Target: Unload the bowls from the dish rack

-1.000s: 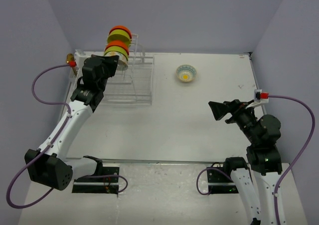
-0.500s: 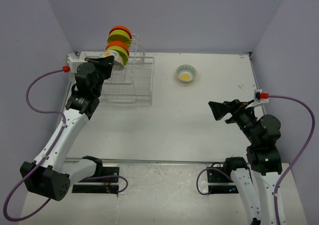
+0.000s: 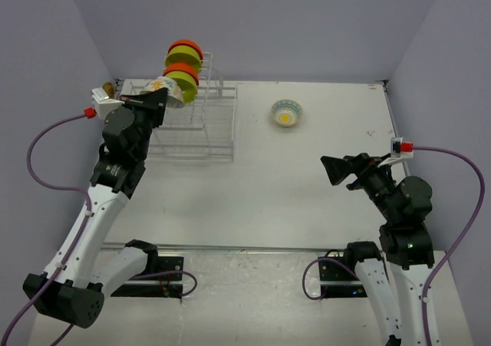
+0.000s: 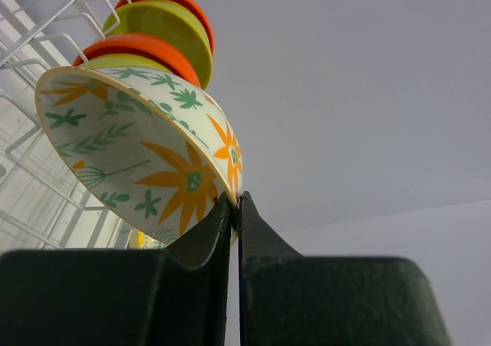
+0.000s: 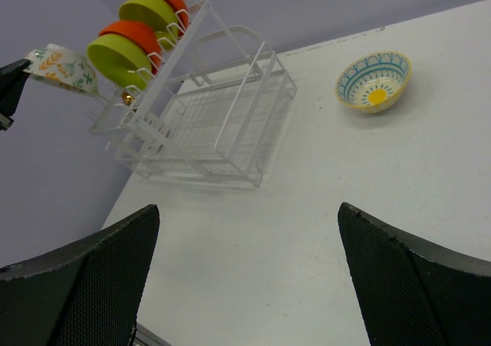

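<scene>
My left gripper [image 3: 156, 98] is shut on the rim of the white floral bowl [image 3: 171, 90] and holds it tilted at the left end of the dish rack's upright section. In the left wrist view my gripper [image 4: 236, 201] pinches the bowl's [image 4: 146, 143] edge. The white wire dish rack [image 3: 209, 131] stands at the back left. Two orange bowls [image 3: 185, 46] and two lime-green bowls [image 3: 182, 57] stand on edge in its slots; they also show in the right wrist view [image 5: 132, 31]. My right gripper [image 3: 338, 169] is open and empty above the table's right side.
A yellow-centred bowl with a blue pattern [image 3: 286, 113] sits upright on the table, right of the rack; it also shows in the right wrist view [image 5: 374, 80]. Purple walls close in on the left, back and right. The rack's low basket [image 5: 211, 120] holds nothing.
My left arm has risen and moved slightly left, keeping the floral bowl close beside the other bowls in the rack. The right arm has not moved.
</scene>
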